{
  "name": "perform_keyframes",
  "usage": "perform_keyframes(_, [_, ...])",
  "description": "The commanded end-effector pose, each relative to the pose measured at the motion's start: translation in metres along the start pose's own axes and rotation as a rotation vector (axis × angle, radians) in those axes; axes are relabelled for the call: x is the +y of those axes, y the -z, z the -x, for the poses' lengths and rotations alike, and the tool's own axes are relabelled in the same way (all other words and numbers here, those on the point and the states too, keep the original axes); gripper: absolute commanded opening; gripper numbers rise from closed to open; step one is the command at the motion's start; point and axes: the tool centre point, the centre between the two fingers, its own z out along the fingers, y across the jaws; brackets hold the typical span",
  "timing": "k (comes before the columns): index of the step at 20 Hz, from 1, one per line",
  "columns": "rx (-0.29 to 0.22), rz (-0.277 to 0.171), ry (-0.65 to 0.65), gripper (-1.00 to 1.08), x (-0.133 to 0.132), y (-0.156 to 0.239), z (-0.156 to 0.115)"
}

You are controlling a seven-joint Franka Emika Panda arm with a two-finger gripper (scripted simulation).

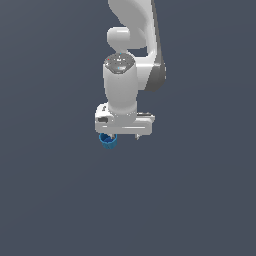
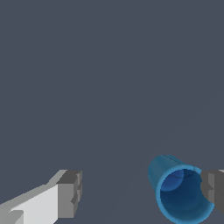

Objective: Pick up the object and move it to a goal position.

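Note:
The object is a small bright blue cup (image 1: 107,140) with a darker hollow centre, showing just under the white gripper's (image 1: 123,134) hand, toward the exterior view's left. In the wrist view the cup (image 2: 179,194) lies between my two grey fingertips, right beside one fingertip (image 2: 214,190) and far from the other (image 2: 70,192). The gripper (image 2: 142,192) is open, with its jaws wide apart. I cannot tell whether the near fingertip touches the cup. In the exterior view the hand hides most of the fingers.
The white arm (image 1: 122,80) rises above the hand toward the top of the exterior view. A plain dark grey surface (image 1: 200,200) fills the surroundings in both views. No goal marker shows.

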Motion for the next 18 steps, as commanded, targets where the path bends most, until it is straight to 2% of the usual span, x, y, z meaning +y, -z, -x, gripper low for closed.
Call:
perform_keyframes(1, [0.0,0.0,0.0,0.28,0.0,0.0,0.0])
perform_keyframes(8, [0.017,0.004,0.018,0.28,0.0043,0.008,-0.0035])
perform_keyframes(18, [0.014,0.001,0.041,0.28,0.0071,0.0051,-0.0025])
